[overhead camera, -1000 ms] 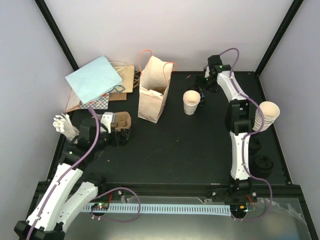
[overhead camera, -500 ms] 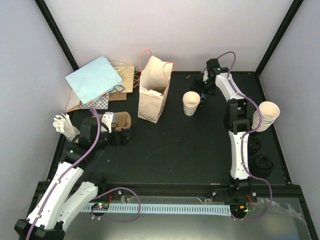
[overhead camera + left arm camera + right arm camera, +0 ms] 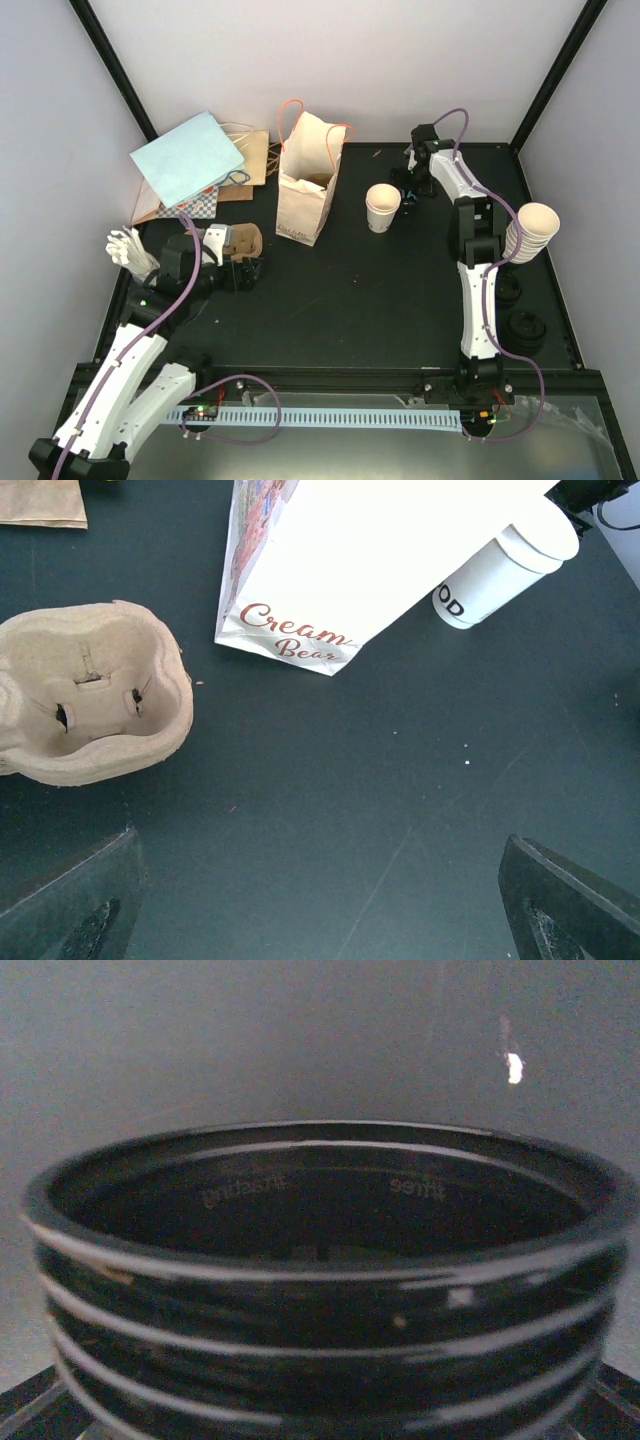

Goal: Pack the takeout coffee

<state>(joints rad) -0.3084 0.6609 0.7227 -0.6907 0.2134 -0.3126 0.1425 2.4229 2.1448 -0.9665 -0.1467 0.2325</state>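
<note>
Cream-white tapered takeout cup [image 3: 382, 205], open-topped, upper centre, just right of paper bag [image 3: 307, 190]. Right gripper [image 3: 405, 188] closing on stack of black lids [image 3: 320, 1290]; fingertips cut off at lower corners. Left gripper [image 3: 320, 905] released.

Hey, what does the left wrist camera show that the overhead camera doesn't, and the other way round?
Only the left wrist view clearly shows the red lettering low on the paper bag and the black print near the base of the white cup. Only the top view shows the cup stack at the table's right edge, black lids nearer the front on that side, and a pale blue bag at the far left. Both show the paper bag, the white cup and the pulp tray.
</note>
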